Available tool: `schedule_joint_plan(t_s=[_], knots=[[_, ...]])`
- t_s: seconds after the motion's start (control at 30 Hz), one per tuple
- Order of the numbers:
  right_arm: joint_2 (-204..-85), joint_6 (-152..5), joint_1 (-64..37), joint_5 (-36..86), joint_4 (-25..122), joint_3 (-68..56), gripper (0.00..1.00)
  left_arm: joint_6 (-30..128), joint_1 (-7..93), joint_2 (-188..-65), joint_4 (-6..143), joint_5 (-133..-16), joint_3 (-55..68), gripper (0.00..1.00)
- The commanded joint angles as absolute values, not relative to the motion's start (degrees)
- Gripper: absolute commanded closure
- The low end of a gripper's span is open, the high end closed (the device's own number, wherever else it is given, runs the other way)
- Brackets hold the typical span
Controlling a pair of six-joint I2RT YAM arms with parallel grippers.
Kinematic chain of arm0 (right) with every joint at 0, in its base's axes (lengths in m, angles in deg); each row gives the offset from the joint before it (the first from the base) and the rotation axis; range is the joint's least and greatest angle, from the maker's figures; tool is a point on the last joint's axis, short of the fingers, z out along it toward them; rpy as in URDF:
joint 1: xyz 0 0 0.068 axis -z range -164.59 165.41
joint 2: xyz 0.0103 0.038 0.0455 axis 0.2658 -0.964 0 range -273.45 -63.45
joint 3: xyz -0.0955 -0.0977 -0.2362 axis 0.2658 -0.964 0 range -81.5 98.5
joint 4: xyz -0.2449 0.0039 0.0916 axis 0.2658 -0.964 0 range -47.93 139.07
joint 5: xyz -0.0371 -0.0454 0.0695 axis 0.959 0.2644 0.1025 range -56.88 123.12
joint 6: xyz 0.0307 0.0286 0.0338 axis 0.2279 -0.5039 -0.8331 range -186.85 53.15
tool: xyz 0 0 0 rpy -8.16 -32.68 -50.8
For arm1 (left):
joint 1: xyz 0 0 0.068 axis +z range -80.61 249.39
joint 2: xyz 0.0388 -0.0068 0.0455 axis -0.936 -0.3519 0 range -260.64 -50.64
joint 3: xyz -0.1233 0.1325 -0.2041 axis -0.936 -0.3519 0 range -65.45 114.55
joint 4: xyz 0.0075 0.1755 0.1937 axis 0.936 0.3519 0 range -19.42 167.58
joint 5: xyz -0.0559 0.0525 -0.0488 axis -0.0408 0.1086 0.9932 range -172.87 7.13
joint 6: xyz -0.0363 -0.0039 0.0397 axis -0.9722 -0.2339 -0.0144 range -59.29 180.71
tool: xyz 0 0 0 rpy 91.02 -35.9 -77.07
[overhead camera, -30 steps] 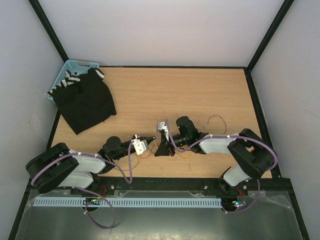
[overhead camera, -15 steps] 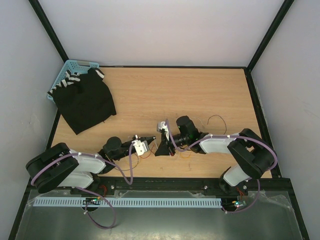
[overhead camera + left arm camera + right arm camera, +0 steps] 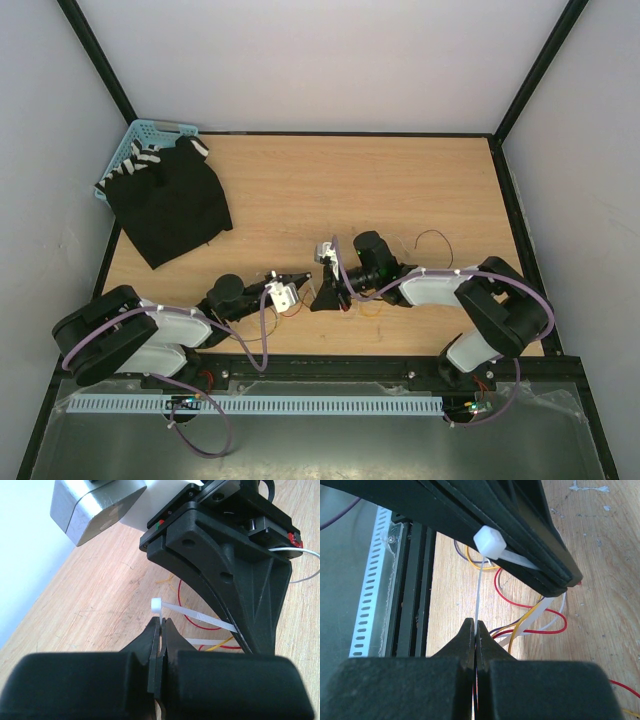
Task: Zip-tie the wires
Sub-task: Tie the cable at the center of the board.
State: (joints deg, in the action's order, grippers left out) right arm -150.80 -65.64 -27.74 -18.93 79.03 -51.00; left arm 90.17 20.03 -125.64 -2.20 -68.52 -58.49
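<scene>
pale wooden table (image 3: 330, 190) boxed in by plain white walls (image 3: 320, 60), with black posts (image 3: 95, 60) at the corners; along the near edge, a black rail and a slotted white strip (image 3: 250, 405) over a grey metal tray; up close, grain scuffed and flecked with pale specks; in the far left corner, a blue basket (image 3: 140, 130) partly under a black cloth (image 3: 170, 205) with white-striped ends; both arms stretched low, meeting tip to tip over the near middle of the table; left claw (image 3: 161, 626) pinched fully closed on a thin white strip of the zip tie (image 3: 195, 615), right under its square head (image 3: 156, 603); right claw (image 3: 475, 628) likewise squeezed closed, on a fine white strip running up to that same head; flat strap slanting from the head behind the other claw's finger in each wrist view; wires (image 3: 520, 625) lying on the wood just below and beside the two claws, in loose red, yellow, white and dark loops; white strap dipping in among them; round them or only beside them, cannot tell; one dark strand (image 3: 436, 236) curling apart beyond the right arm
</scene>
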Motion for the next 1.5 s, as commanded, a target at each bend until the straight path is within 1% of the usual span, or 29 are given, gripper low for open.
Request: schedule_joint_plan(t_s=[0.0,0.23,0.9,1.47], knots=[[-152.1,-66.2,-27.6,-21.8,77.9,-49.8,1.0,91.7,19.6,-125.8,-5.3,-69.5,-58.5,1.0],[-152.8,-66.3,-27.6,-21.7,77.9,-49.8,1.0,91.9,19.3,-125.9,-5.3,-69.8,-58.2,1.0],[-150.0,-65.6,-27.0,-20.9,77.9,-51.9,1.0,92.4,19.2,-126.4,-5.4,-69.5,-57.9,1.0],[-150.9,-66.5,-26.5,-21.8,77.9,-51.4,1.0,93.7,18.4,-127.6,-5.3,-69.2,-57.6,1.0]])
